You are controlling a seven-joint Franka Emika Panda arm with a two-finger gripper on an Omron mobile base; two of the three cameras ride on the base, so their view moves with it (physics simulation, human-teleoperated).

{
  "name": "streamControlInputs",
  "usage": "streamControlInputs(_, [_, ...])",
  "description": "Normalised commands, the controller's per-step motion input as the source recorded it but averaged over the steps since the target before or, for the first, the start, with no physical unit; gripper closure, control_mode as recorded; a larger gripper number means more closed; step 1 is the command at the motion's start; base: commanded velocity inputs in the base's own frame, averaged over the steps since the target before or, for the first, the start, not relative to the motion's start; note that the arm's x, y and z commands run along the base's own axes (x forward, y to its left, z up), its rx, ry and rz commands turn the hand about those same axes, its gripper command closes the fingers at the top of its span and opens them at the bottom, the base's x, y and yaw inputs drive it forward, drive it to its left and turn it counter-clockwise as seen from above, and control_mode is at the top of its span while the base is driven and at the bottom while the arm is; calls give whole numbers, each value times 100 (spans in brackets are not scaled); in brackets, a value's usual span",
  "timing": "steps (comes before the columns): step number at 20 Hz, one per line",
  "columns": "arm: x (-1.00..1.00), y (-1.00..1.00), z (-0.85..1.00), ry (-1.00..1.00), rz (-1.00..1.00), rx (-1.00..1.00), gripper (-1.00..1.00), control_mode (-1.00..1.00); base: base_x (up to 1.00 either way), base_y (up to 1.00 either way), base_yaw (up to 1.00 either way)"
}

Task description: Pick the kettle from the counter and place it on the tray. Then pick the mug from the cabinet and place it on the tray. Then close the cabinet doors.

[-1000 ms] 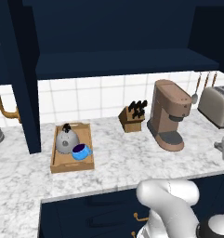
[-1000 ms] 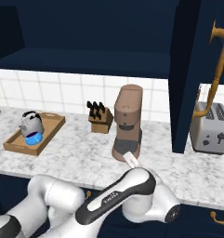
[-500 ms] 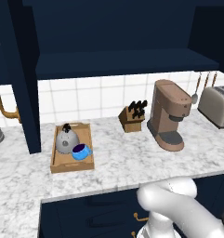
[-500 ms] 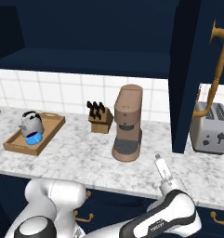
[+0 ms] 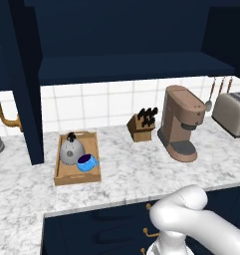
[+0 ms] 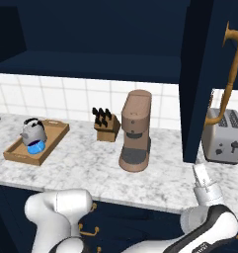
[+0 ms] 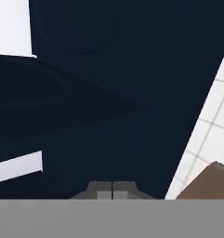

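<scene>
On tray (image 5: 62, 175): kettle (image 5: 70, 149), mug (image 5: 86, 162); nothing lettered.

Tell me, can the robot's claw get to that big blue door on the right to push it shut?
Probably yes. The claw, shut and holding nothing, points up just in front of the open cabinet door on the right, with only bare counter between them. The toaster sits behind the door, out of the way.

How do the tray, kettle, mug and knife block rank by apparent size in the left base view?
1. tray
2. kettle and knife block: look alike, and the block stands farther back, so unranked
3. mug
</scene>
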Motion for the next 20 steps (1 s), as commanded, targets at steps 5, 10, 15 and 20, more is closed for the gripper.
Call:
streamControlInputs(5, [22, -47, 30, -4, 0, 7, 100, -100, 0, 0, 0])
streamControlInputs(10, [37, -37, 23, 0, 0, 8, 100, -100, 0, 0, 0])
streamControlInputs(15, [51, -1, 12, -16, 0, 7, 100, -100, 0, 0, 0])
streamControlInputs(20, [29, -6, 41, -26, 0, 7, 100, -100, 0, 0, 0])
